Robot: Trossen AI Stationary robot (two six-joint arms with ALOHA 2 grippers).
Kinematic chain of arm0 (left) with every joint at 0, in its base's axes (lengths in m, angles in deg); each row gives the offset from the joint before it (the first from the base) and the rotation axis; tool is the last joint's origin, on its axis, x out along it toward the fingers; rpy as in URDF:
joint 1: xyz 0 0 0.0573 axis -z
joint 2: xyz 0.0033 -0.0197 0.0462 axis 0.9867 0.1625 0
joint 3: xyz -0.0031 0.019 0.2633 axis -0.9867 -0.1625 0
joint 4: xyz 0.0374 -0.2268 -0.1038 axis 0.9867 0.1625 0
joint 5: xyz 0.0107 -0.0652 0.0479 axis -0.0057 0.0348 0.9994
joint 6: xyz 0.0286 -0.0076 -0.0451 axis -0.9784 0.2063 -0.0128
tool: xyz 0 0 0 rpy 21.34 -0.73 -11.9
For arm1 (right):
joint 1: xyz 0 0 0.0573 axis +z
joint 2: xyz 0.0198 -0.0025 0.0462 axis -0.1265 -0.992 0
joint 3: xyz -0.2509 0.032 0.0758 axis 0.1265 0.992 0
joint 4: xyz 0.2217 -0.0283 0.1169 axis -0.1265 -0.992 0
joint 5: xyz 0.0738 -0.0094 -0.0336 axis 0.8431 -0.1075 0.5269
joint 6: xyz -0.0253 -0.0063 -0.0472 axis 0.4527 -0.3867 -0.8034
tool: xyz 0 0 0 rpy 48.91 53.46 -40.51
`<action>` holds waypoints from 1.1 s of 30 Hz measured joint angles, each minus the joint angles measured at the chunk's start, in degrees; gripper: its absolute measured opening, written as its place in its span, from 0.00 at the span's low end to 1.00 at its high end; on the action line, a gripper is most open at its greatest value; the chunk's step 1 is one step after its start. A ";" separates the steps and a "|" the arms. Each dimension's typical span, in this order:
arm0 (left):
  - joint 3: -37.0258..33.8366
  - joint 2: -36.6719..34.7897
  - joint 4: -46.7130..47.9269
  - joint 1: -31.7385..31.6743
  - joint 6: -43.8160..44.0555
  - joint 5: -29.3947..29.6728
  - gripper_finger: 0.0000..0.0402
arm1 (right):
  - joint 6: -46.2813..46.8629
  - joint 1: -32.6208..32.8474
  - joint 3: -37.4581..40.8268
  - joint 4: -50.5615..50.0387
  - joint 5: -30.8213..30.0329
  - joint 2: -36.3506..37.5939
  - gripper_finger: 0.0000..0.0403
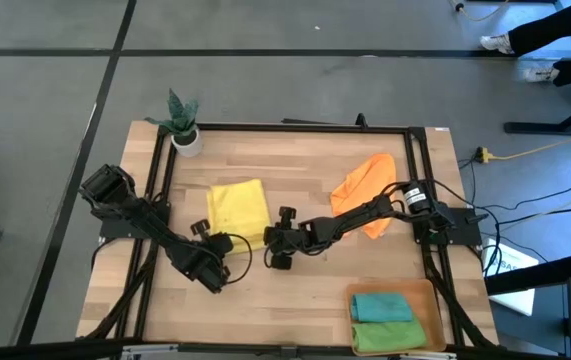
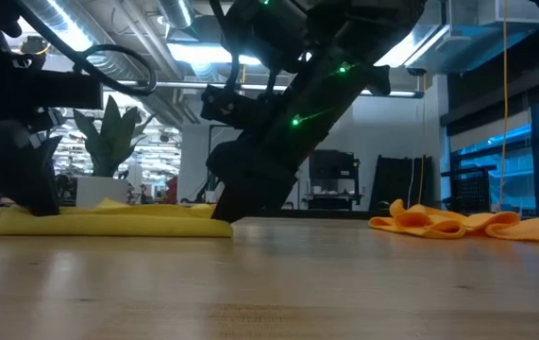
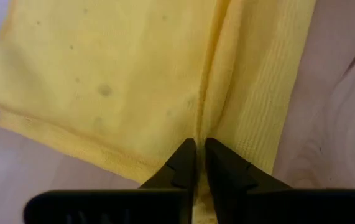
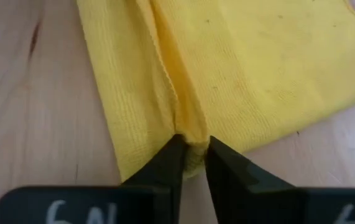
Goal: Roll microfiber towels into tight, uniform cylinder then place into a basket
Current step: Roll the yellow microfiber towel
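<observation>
Teal towel (image 1: 383, 306) & green towel (image 1: 392, 335) lie rolled in basket (image 1: 420, 291). Left pincer (image 3: 200, 163) & right pincer (image 4: 193, 155) each pinch yellow towel (image 1: 238, 207), mid-desk (image 1: 305, 160); orange towel (image 1: 363, 187) crumpled beside it, untouched.

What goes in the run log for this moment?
stage: rolling yellow towel | left gripper: pinching near edge | right gripper: pinching near edge | basket: teal, green rolls | orange towel: waiting
</observation>
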 joint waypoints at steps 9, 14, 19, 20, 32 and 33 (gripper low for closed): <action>2.45 0.00 6.28 -0.83 -3.70 -2.27 0.17 | 1.53 0.04 0.00 0.26 -3.57 0.00 0.28; 8.38 0.00 11.25 0.12 -3.00 -0.49 0.16 | 1.52 0.04 0.00 0.28 -3.61 0.00 0.27; 14.47 -0.02 12.81 3.80 -5.86 4.60 0.17 | 1.51 0.04 0.00 0.35 -3.61 0.00 0.27; 14.80 -0.03 11.61 4.67 -7.31 5.75 0.17 | 1.49 0.04 0.00 0.37 -3.61 0.00 0.27; 0.50 -0.04 -5.10 5.38 -7.16 7.79 0.16 | 1.34 0.07 -2.32 -0.44 -4.48 -0.02 0.27; -0.73 -0.04 -6.23 5.06 -7.13 6.91 0.16 | 1.34 0.07 -2.48 -0.56 -4.48 -0.02 0.27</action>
